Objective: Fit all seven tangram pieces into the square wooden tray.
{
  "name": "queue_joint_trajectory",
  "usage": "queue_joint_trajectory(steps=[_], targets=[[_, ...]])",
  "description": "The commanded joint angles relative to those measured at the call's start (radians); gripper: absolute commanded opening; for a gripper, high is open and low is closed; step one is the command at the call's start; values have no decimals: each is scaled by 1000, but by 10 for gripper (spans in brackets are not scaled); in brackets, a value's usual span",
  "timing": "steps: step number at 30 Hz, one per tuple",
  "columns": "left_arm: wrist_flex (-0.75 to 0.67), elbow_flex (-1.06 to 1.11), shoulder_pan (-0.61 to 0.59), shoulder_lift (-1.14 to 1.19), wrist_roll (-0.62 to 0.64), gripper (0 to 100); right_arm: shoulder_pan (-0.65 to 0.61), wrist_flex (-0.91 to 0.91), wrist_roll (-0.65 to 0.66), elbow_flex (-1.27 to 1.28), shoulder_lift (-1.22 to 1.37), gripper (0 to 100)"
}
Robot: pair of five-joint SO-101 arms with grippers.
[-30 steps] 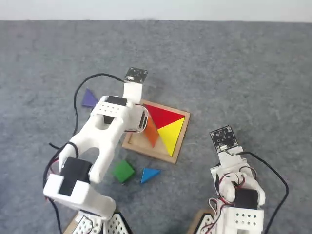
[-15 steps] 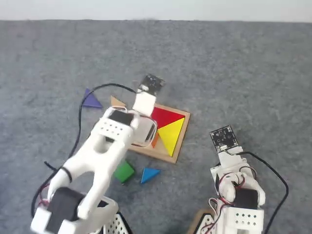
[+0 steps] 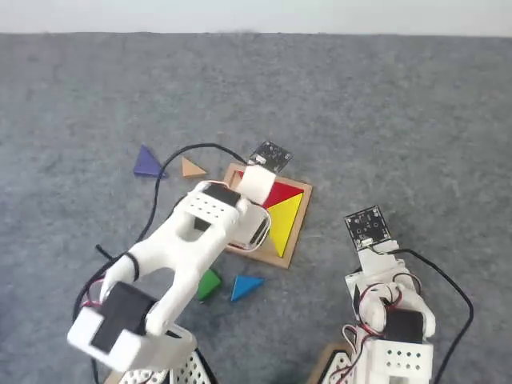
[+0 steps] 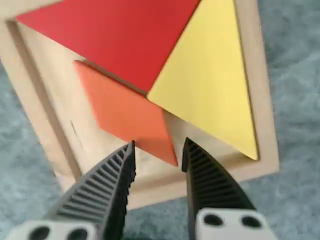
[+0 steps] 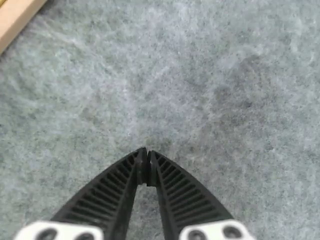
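Hovering over the square wooden tray (image 4: 250, 167) with the left end effector (image 4: 159, 145), narrowly parted, holding nothing. Directly under the tips: orange parallelogram (image 4: 125, 112), flat in the tray, long edge against the red triangle (image 4: 120, 35). Right end effector (image 5: 147, 152) closed, farther off.

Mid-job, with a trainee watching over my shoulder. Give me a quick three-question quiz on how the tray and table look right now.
1. True or false: the yellow triangle lies inside the wooden tray.
2. How many pieces lie on the grey cloth outside the tray? A two, B four, C six.
3. Fill in: the right jaws are ____.
Key: 1 true. 2 B: purple triangle, tan triangle, green square, blue triangle. 3 shut.
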Motion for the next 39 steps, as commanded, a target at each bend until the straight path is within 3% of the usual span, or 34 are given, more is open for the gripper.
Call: queue_joint_trajectory(steps=[1, 8, 19, 29, 35, 39], targets=[[-23, -73, -25, 43, -9, 145, -4, 2, 8, 17, -16, 8], [-23, -216, -132, 172, 20, 145, -4, 2, 8, 17, -16, 8], [-18, -300, -137, 199, 12, 145, -4, 2, 8, 17, -16, 8], [-64, -61, -123, -195, -41, 148, -4, 2, 8, 17, -16, 8], [-187, -38, -123, -144, -40, 148, -4, 2, 8, 17, -16, 8], [-195, -128, -123, 0, -38, 148, -4, 2, 8, 17, -16, 8]])
